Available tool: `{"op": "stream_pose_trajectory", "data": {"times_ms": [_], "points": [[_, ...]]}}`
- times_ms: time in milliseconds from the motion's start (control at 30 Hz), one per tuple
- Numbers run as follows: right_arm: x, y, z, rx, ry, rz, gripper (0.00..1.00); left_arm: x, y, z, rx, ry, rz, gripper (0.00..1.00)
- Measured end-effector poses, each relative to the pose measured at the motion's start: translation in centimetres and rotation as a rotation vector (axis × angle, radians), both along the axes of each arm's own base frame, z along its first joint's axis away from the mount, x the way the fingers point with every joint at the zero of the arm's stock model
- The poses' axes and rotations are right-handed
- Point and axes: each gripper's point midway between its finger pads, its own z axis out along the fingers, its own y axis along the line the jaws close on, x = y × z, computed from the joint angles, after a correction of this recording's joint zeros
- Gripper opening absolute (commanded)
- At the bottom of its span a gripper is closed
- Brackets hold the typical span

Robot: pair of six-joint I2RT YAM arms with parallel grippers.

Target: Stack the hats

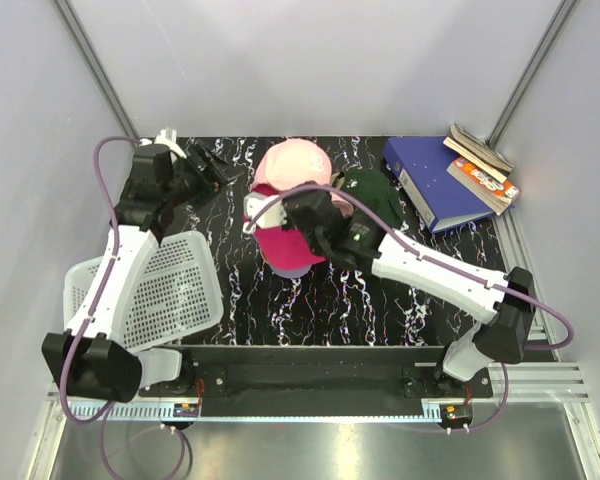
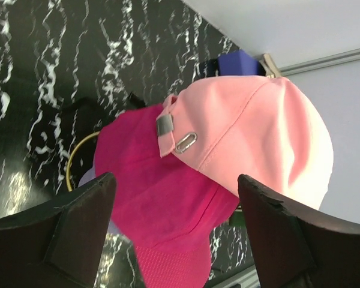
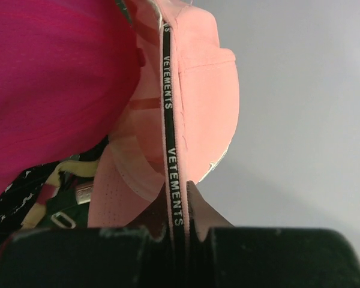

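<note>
R claw [image 3: 180, 210] clenched on pink cap [image 3: 201, 90] rim; L claw [image 2: 175, 180] released, wide, cap just ahead, atop magenta cap [image 2: 162, 198].

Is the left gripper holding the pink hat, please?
No, the left gripper stands open, clear of the pink hat.

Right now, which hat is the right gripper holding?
The light pink cap: the right gripper is shut on its inner band. The magenta cap and dark green cap are ungripped.
</note>
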Motion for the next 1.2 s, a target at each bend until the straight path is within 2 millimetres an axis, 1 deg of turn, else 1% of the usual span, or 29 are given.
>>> {"op": "stream_pose_trajectory", "data": {"times_ms": [67, 167, 267, 367, 533, 700, 733, 833, 1000, 1067, 1133, 1200], "points": [[-1.0, 0.4, -0.7, -0.032, -0.003, 0.017, 0.06, -0.8, 0.2, -0.2, 0.003, 0.009, 0.005, 0.86], [-2.3, 1.0, -1.7, -0.078, -0.004, 0.039, 0.07, -2.0, 0.4, 0.3, 0.002, -0.008, 0.009, 0.86], [-3.1, 1.4, -2.2, -0.105, -0.011, 0.052, 0.07, -2.7, 0.6, 0.6, 0.002, -0.023, 0.013, 0.86], [-3.5, 1.7, -2.4, -0.121, -0.020, 0.062, 0.08, -3.0, 0.7, 0.3, 0.005, -0.018, 0.020, 0.86], [-4.5, 2.2, -3.1, -0.159, -0.030, 0.075, 0.09, -3.3, 0.9, -1.1, 0.013, 0.013, 0.030, 0.87], [-5.9, 2.9, -4.1, -0.193, -0.034, 0.102, 0.13, -3.5, 0.9, -2.5, 0.014, 0.047, 0.031, 0.87], [-6.2, 3.0, -4.5, -0.203, -0.033, 0.108, 0.16, -3.6, 0.9, -2.8, 0.015, 0.054, 0.032, 0.87], [-7.1, 3.3, -5.9, -0.238, -0.027, 0.128, 0.18, -3.6, 1.0, -3.3, 0.019, 0.065, 0.036, 0.88], [-8.1, 3.5, -8.6, -0.303, -0.009, 0.151, 0.20, -3.1, 1.0, -3.8, 0.021, 0.074, 0.036, 0.87], [-8.3, 3.5, -9.2, -0.316, -0.008, 0.152, 0.21, -2.9, 1.0, -4.6, 0.019, 0.090, 0.038, 0.88], [-8.3, 3.6, -9.4, -0.315, -0.013, 0.151, 0.24, -3.0, 0.9, -5.9, 0.012, 0.116, 0.041, 0.87], [-8.3, 3.7, -9.5, -0.315, -0.021, 0.150, 0.24, -3.2, 0.8, -7.3, 0.002, 0.148, 0.040, 0.87]]}}
